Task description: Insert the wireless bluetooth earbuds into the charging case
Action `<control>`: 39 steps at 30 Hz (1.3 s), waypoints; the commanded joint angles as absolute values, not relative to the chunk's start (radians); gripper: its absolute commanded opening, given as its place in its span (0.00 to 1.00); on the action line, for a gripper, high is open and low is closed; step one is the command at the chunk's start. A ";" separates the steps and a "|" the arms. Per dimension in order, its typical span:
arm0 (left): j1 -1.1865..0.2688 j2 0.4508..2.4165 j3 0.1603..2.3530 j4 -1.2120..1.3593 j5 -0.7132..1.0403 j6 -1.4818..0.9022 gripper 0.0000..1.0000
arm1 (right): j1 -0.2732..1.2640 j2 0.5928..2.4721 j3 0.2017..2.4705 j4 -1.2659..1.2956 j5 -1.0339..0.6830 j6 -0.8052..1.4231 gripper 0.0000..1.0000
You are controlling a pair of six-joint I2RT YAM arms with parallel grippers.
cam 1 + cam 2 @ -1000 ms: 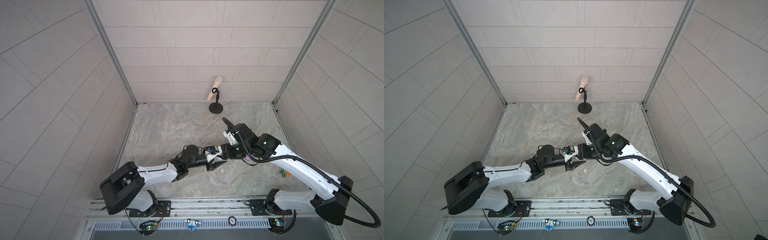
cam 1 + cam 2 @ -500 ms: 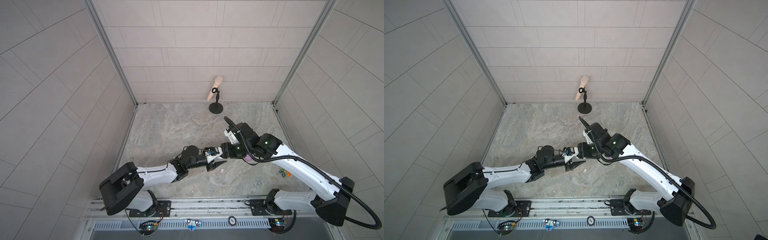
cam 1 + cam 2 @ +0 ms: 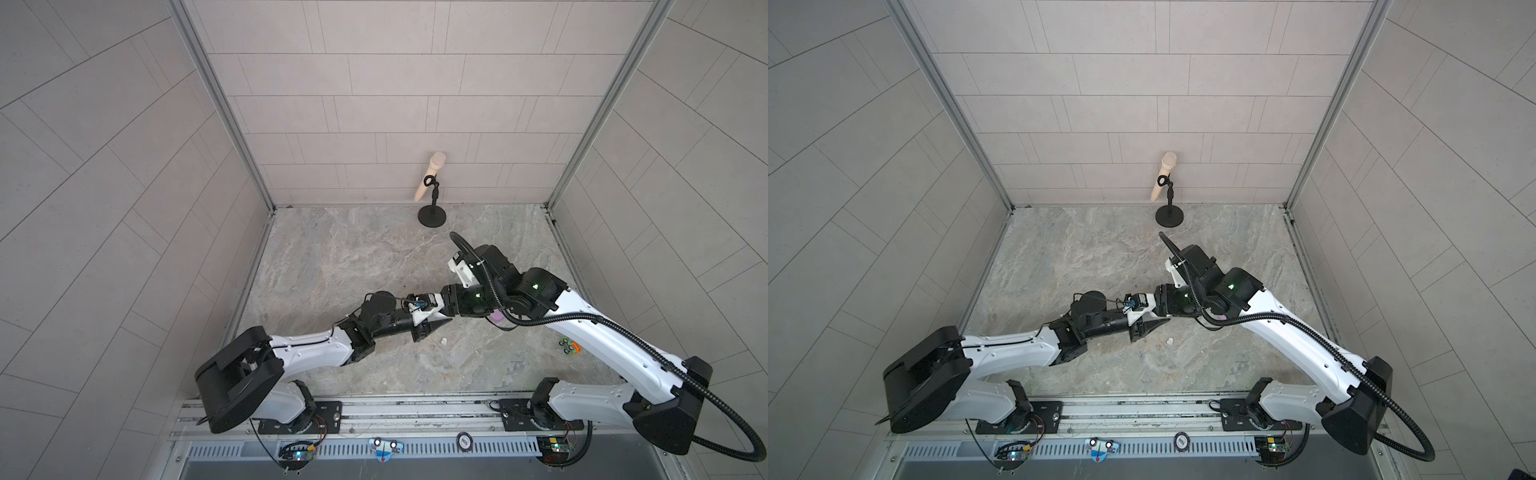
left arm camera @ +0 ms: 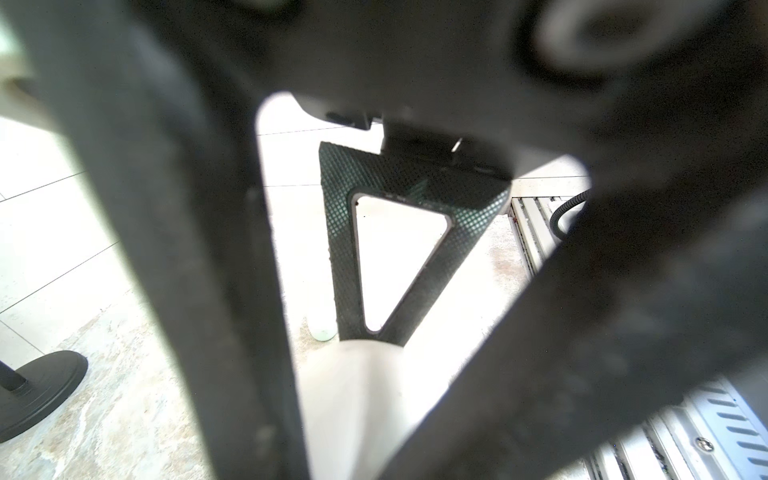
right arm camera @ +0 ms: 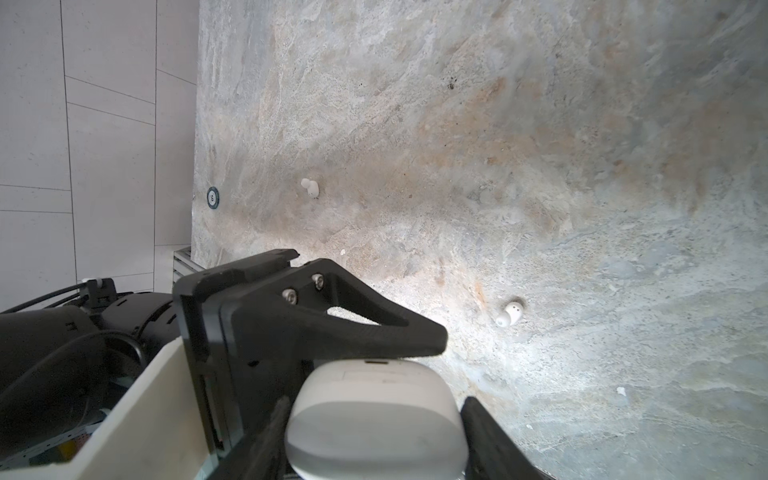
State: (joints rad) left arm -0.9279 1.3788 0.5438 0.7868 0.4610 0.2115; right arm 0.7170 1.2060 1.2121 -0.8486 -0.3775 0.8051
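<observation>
- Two white earbuds lie loose on the table point(image 5: 582, 145) in the right wrist view. The nearer earbud point(image 5: 508, 313) shows just past the tip of the left gripper point(image 5: 436, 341), and the farther earbud point(image 5: 309, 188) is well apart from it. The nearer one's long axis runs slantwise to that finger's line.
- Same view: the right gripper point(image 5: 378, 440) is clamped on the white charging case point(image 5: 374, 399), a finger down each side. The case looks closed. One left finger point(image 5: 353, 328) lies along the case's end; touching or just clear, I cannot tell.
- Left wrist view: that gripper's own fingers point(image 4: 174, 270) are blurred dark bars drawing to a narrow gap. A white blur between them is probably the case, but whether they pinch it I cannot tell. A textured right finger point(image 4: 340, 257) stands sharp in the gap. A pale green stub point(image 4: 322, 330) beside it is too blurred to name.
- Both top views: the grippers meet mid-table and hide the case. Only one white earbud point(image 3: 444, 341) point(image 3: 1170, 341) shows, near the left jaws on the side toward the base rail point(image 3: 395, 409). The left arm point(image 3: 311, 353) looks nearer for a pick. Which of the two buds this is, and its axis, I cannot tell.
- A lilac shape point(image 3: 496, 318) is mostly covered by the right arm point(image 3: 590, 324), so whether it is a bud is unclear. The small toy point(image 3: 568, 345) lies well apart.
</observation>
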 commanded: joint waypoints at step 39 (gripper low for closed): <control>-0.928 1.333 0.535 0.817 0.523 0.162 0.45 | 0.732 1.190 1.196 -0.861 -0.322 0.746 0.59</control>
State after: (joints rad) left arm -0.9276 1.3663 0.5434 0.7574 0.4755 0.1837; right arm 0.7277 1.2045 1.2095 -0.8577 -0.3683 0.7620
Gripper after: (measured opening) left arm 0.456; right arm 0.636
